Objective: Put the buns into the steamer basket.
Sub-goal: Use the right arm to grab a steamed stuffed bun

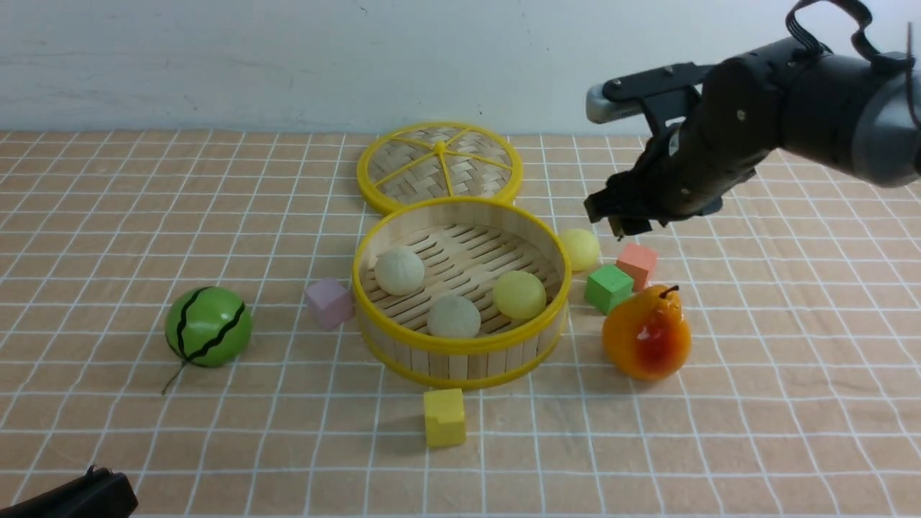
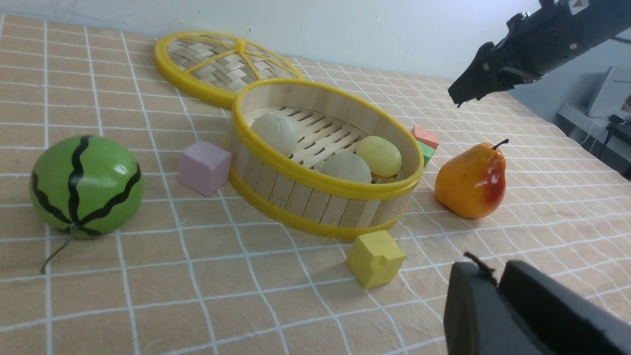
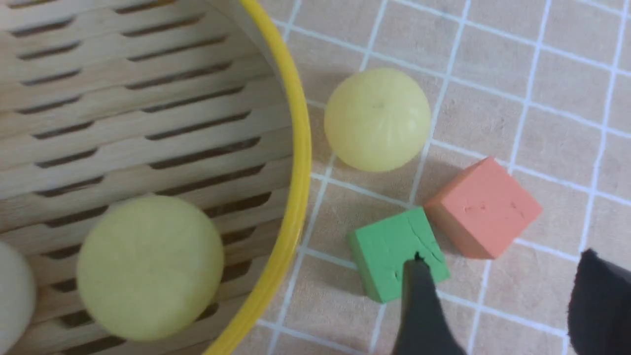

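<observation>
1. The outside pale yellow bun [image 1: 579,250] rests on the tabletop [image 1: 791,432], just beside the basket's right wall; the right wrist view shows a narrow strip of table between them.
2. It is round, with no long axis and no clear pointing direction. Open table lies on its far and right sides; the green cube [image 3: 399,254] and coral cube [image 3: 485,207] sit close on its near side, against each other.
3. The steamer basket [image 1: 460,345] stands upright and open-topped, holding three buns on its slatted floor: one off-white bun [image 1: 399,271] toward the left wall, a second off-white bun [image 1: 454,316] by the near wall, and the inside pale yellow bun [image 1: 519,295] toward the right. Bare slats fill the far part.
4. The right gripper [image 3: 503,266] hangs above the table near the outside bun, fingers spread wide, nothing between them.
5. Behind the basket is the woven lid [image 1: 414,155]; the purple cube [image 1: 329,303] is beside its left wall, the yellow cube [image 1: 445,419] in front, the pear [image 1: 647,334] to the right.
6. The watermelon ball [image 1: 209,326] sits well apart, left.
7. The left gripper [image 2: 495,276] has its fingertips close together, holding nothing visible; I cannot tell whether they meet.
</observation>
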Motion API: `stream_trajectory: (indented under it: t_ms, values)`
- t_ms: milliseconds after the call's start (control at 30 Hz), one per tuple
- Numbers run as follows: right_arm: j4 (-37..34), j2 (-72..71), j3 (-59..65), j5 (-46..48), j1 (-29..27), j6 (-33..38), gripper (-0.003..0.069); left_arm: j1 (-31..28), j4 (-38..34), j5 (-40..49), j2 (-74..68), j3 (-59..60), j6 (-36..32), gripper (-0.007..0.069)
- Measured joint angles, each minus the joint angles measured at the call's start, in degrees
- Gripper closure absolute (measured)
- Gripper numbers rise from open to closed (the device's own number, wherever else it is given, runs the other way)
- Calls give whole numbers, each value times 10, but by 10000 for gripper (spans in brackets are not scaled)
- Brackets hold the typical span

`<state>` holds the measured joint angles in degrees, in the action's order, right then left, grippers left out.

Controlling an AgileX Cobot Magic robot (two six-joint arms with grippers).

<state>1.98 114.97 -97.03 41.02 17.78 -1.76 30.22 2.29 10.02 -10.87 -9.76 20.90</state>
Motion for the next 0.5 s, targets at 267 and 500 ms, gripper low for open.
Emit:
stream_trajectory:
  t_ms: [267,500]
  values:
    - [-66,106,-131,16,-13,59,327,0,0,0,0,0,0,547]
    - [-101,172,-193,14,-17,60,330,0,0,0,0,0,0,546]
